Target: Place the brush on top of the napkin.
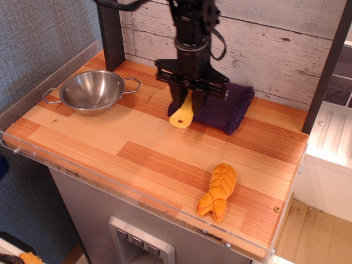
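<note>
The gripper (190, 96) has its jaws closed on the brush (182, 114), which is held roughly level, its long axis close to horizontal and its rounded yellow handle pointing toward the camera. The brush is held over the near-left edge of the napkin (225, 107); whether it touches the cloth cannot be told. Left of the napkin sits a steel bowl (92, 91), and well in front of it an orange shrimp toy (219, 190) lies on the wooden counter (137, 157).
</note>
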Robot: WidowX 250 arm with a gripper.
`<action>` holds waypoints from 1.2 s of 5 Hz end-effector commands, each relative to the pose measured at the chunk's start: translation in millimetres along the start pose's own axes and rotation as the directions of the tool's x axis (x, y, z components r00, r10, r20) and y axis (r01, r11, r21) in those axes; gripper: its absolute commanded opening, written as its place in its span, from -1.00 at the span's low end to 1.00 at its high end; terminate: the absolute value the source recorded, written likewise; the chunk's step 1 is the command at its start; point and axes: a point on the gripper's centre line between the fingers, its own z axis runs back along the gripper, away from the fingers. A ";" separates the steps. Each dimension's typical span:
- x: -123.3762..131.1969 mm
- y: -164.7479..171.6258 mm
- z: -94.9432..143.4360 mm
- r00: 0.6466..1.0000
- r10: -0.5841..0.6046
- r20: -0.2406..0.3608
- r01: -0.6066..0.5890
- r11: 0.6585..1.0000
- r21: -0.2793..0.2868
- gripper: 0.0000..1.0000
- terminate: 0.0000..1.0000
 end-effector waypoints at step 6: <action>35.5 -1.0 48.9 0.996 0.016 0.086 -0.010 0.998 -0.061 1.00 -1.00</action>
